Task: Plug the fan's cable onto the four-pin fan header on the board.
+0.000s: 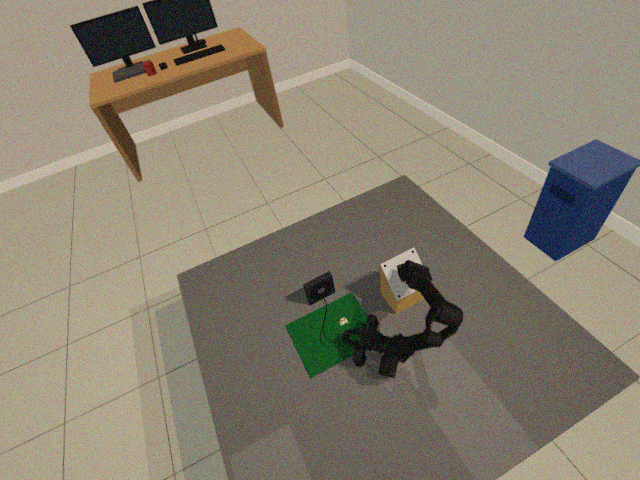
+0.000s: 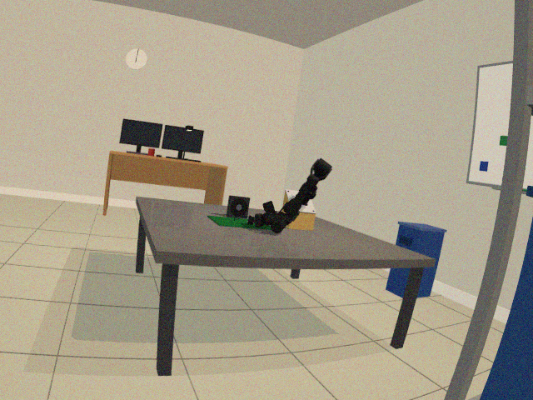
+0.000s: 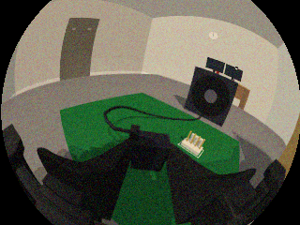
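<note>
My gripper [image 3: 150, 144] [image 1: 347, 336] is shut on the black plug [image 3: 151, 145] of the fan's cable, low over the near right part of the green board [image 3: 89, 124] [image 1: 312, 356] [image 2: 223, 222]. The white four-pin header [image 3: 192, 144] [image 1: 343, 321] is on the board, ahead and to the right of the plug in the wrist view. Its pins show bare, and the plug is apart from it. The black cable [image 3: 155, 115] loops from the plug over the board to the fan [image 3: 211, 96] [image 1: 319, 288] [image 2: 238, 207]. The plug's underside and its height over the board are hidden.
A wooden block with a white sloped top [image 1: 391, 268] [image 2: 308, 220] stands right of the board, close to the raised arm. The fan stands upright at the board's far edge. All of it is on the grey table [image 1: 289, 413] [image 2: 280, 249].
</note>
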